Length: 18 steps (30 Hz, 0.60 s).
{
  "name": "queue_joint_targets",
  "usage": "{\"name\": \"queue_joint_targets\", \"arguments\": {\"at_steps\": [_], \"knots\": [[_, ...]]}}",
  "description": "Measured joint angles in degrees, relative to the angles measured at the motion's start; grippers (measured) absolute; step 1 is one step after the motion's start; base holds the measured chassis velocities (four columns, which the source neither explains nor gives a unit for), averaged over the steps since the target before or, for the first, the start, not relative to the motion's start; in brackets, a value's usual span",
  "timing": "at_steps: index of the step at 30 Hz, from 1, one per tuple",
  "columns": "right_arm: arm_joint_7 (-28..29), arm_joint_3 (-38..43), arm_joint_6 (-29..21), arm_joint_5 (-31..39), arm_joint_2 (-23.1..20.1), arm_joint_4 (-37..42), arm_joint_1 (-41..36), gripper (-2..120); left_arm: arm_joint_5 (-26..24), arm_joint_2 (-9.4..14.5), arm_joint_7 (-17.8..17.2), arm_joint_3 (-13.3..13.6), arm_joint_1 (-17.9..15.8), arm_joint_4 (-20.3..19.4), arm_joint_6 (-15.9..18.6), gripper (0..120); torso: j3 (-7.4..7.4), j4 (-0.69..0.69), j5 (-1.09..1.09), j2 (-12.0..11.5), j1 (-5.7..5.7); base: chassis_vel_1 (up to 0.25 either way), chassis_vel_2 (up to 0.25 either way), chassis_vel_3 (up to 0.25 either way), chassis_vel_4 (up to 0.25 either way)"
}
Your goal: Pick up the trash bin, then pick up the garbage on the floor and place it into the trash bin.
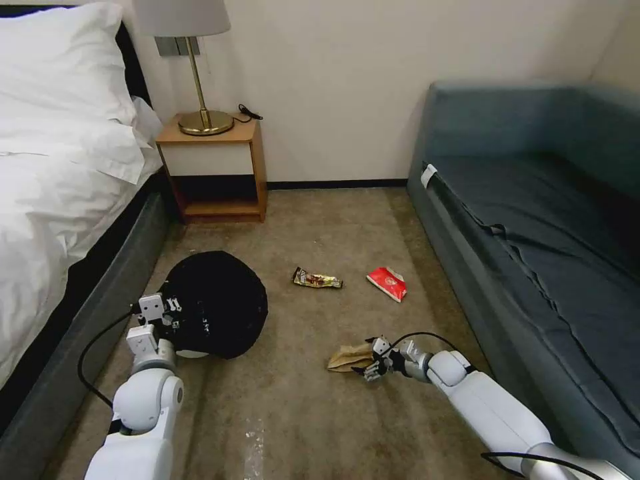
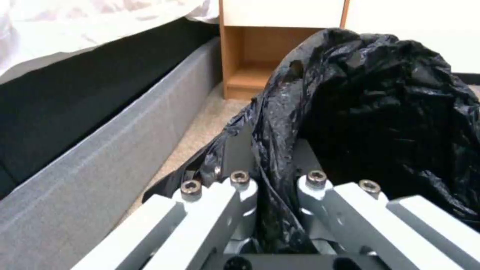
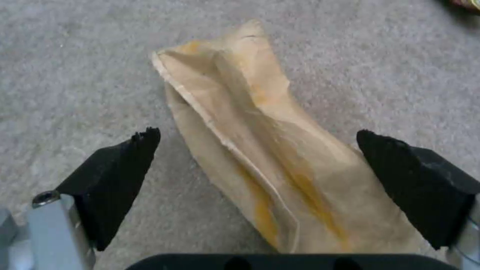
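Observation:
The trash bin [image 1: 217,303], draped in a crinkly black bag [image 2: 380,112], is held up off the carpet floor [image 1: 300,413] beside the bed. My left gripper [image 1: 168,312] is shut on its near rim, and its fingers [image 2: 240,187] pinch a fold of the bag. The crumpled brown paper [image 1: 348,358] lies on the floor in front of my right gripper [image 1: 372,365]. That gripper [image 3: 258,135] is open, and the paper [image 3: 250,123] lies between its black pads [image 3: 120,176]. Farther off lie a gold-brown snack wrapper [image 1: 317,279] and a red-and-white packet [image 1: 387,283].
A bed [image 1: 60,173] with a grey base [image 2: 100,150] runs along the left. A blue-grey sofa [image 1: 533,220] lines the right. At the back wall stands a wooden nightstand [image 1: 217,167] with a brass lamp [image 1: 200,100]. Open carpet lies between them.

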Motion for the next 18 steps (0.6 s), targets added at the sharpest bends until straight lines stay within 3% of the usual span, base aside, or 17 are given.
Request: {"name": "queue_joint_targets", "arguments": {"at_steps": [18], "knots": [[-1.03,2.36,5.32,-3.98,5.0,-9.33,2.98,96,1.09,-1.63,0.99,-0.03,0.64,1.1,-0.97,4,0.0,-0.01,0.0,0.0,0.0,0.0,0.0,0.0,0.0]]}}
